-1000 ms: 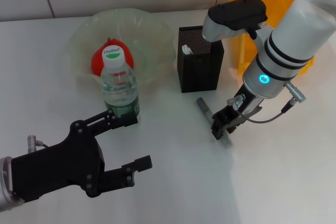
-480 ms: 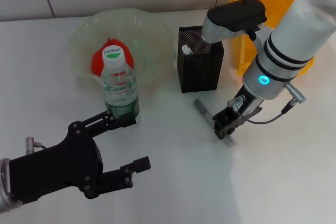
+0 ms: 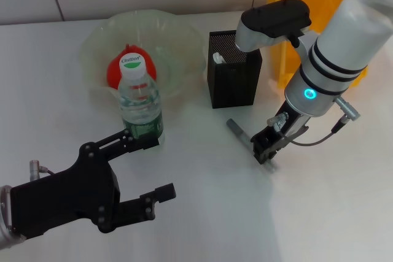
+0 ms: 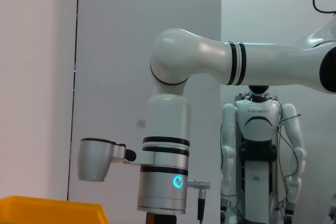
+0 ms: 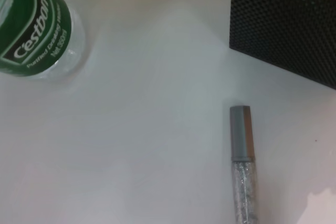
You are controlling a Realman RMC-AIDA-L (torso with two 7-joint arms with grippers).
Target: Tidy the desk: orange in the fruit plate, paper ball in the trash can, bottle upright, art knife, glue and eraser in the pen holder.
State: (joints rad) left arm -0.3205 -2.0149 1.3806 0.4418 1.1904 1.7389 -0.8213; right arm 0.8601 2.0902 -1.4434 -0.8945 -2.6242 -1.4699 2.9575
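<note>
The bottle (image 3: 140,100) stands upright with its white cap on, in front of the translucent fruit plate (image 3: 172,35); its green label also shows in the right wrist view (image 5: 37,30). The orange (image 3: 115,70) lies in the plate. A slim stick with a grey cap and clear body (image 3: 236,129) (image 5: 242,166) lies before the black mesh pen holder (image 3: 233,81) (image 5: 289,24); I cannot tell whether it is the art knife or the glue. My right gripper (image 3: 264,149) is shut on its near end. My left gripper (image 3: 158,167) hangs open below the bottle. The paper ball is out of view.
A white item (image 3: 218,58) pokes from the pen holder. A yellow bin (image 3: 285,29) stands behind my right arm, and its rim (image 4: 47,208) shows in the left wrist view, along with another robot (image 4: 260,145) far off.
My right gripper has shifted slightly right, and the grey-capped stick has shifted with it. The left arm has barely moved.
</note>
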